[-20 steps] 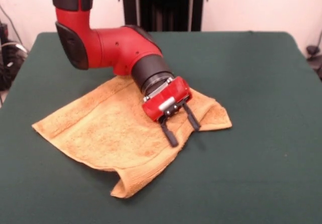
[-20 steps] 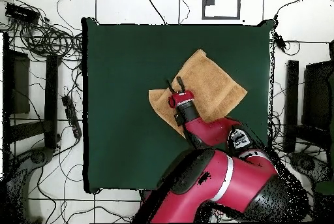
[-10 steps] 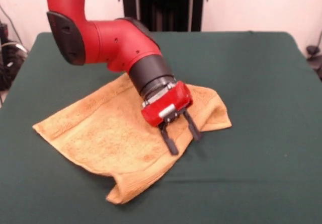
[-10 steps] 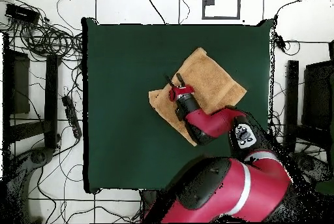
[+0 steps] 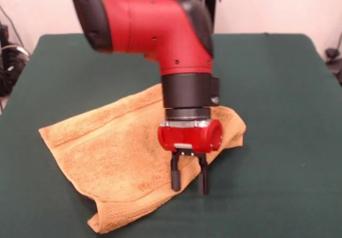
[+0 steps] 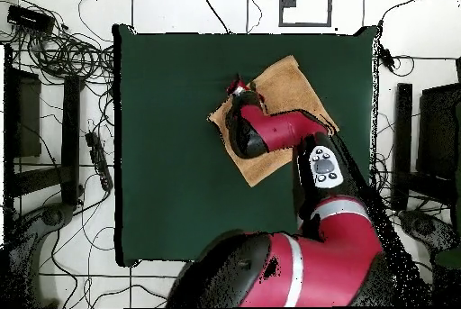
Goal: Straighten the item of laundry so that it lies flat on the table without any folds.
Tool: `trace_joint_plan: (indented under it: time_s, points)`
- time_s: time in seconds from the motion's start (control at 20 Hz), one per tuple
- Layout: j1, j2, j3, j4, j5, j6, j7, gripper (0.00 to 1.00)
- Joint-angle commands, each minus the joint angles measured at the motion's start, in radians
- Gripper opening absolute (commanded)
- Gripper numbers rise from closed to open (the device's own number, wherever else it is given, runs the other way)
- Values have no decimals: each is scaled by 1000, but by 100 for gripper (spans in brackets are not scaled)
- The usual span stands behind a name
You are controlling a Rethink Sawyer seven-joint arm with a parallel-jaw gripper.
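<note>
The orange-tan towel (image 5: pixel 112 147) lies spread on the green table (image 5: pixel 278 88), with its near corner folded under into a thick lip at the front. In the overhead view the towel (image 6: pixel 284 85) is partly hidden under the arm. My gripper (image 5: pixel 188 187) slants down over the towel's near right edge, open, with nothing between its black fingers (image 5: pixel 175 178). One fingertip stands over the cloth and the other over bare felt just beside the edge. In the overhead view the gripper (image 6: pixel 238 87) sits at the towel's far left edge.
The red arm (image 5: pixel 160 24) reaches over the towel's middle and hides part of it. Cables and stands (image 6: pixel 63 62) lie on the floor round the table in the overhead view.
The arm has swung toward the camera and turned the gripper, still slanted, now over the towel's near right edge. The towel's near corner has shifted slightly left.
</note>
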Motion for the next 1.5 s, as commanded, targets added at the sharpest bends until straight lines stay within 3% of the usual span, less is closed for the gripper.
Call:
trace_joint_plan:
  time_s: [0.05,0.25,0.6,1.1,1.5]
  points:
    - [57,104,-22,-59,140,710,-150,100]
    - [86,79,-27,-58,172,826,-122,100]
    - [67,117,21,-136,171,892,-151,100]
    - [74,265,15,-315,125,864,-146,100]
    - [139,278,-25,-443,131,1050,-74,100]
